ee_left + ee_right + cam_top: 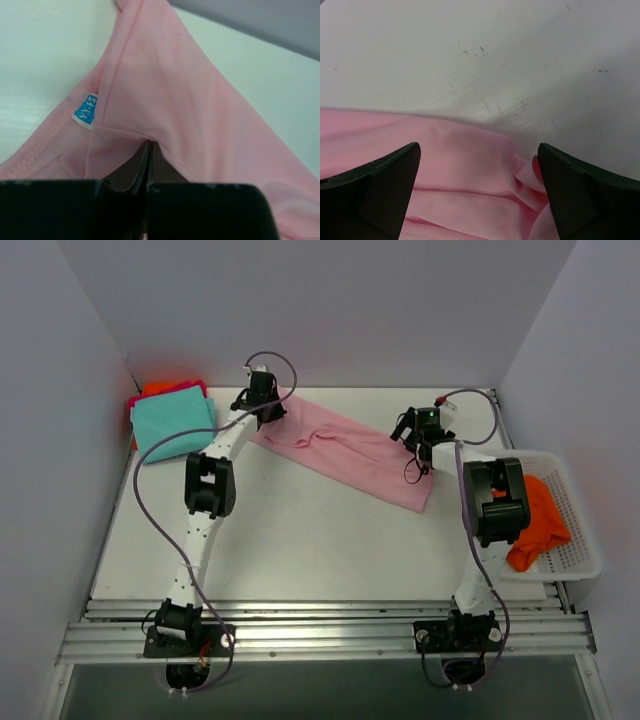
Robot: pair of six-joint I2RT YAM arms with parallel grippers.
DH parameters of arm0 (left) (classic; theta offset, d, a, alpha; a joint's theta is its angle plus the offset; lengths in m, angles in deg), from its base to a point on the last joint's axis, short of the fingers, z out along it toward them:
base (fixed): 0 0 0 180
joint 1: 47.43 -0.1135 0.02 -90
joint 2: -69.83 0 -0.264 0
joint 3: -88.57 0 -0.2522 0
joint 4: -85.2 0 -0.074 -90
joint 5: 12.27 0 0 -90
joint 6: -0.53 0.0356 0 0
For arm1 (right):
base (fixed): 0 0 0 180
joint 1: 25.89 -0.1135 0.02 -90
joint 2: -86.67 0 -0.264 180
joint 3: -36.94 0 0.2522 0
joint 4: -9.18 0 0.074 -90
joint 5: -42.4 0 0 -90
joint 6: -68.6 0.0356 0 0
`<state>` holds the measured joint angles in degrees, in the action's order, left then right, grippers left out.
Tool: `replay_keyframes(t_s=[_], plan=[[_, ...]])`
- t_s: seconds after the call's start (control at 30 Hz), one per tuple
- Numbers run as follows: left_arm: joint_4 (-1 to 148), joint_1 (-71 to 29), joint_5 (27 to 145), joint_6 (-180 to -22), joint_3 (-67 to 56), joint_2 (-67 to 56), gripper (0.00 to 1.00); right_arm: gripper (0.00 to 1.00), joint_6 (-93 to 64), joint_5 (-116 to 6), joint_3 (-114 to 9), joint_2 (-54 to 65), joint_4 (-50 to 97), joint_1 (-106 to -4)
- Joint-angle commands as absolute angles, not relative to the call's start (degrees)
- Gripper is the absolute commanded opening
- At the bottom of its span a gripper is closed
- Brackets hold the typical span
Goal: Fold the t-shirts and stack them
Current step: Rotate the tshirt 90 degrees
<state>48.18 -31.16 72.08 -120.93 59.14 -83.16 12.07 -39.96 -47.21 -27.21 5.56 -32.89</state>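
The left gripper clamps the pale pink cotton t-shirt beside its blue neck tag, seemingly anchoring that end. The right gripper hangs wide open over the opposite end of the band, which lies diagonally across the white table.

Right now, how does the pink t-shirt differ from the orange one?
The pink t-shirt lies spread long on the table; the orange t-shirt sits bunched in the white mesh basket. The left gripper pinches the pink t-shirt; no gripper holds the orange t-shirt. Neither is on the teal-topped pile.
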Motion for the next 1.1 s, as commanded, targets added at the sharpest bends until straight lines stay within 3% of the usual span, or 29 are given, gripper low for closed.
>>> replay_keyframes(t_s=[0.0,0.07,0.17,0.23,0.4,0.57,0.7,1.07], plan=[[31.81,-31.96,86.39,-121.62,82.50,-97.55,0.02,1.00,12.96,-39.16,-46.34,-22.58,6.51,-33.71],[36.96,-32.75,89.58,-123.73,85.82,-98.31,0.02,1.00,13.31,-38.90,-45.90,-21.79,7.12,-34.06],[58.02,-33.89,94.42,-129.27,67.97,-91.56,0.02,1.00,13.75,-38.02,-43.97,-20.38,7.56,-34.68],[63.25,-33.89,94.86,-130.60,65.94,-90.92,0.04,1.00,14.02,-38.10,-42.48,-19.85,7.39,-34.94],[59.92,-34.07,99.43,-134.63,81.22,-99.53,0.04,1.00,15.07,-36.88,-35.45,-17.04,6.60,-38.35],[65.55,-34.16,99.09,-134.21,72.46,-95.94,0.04,1.00,17.09,-34.33,-29.12,-12.39,5.80,-44.69],[65.55,-34.51,101.45,-134.46,72.71,-96.54,0.04,1.00,19.55,-33.54,-24.47,-10.10,5.01,-52.85],[66.08,-34.86,106.20,-133.15,72.01,-95.41,0.03,1.00,27.11,-29.14,-27.35,-11.14,6.24,-77.11]])
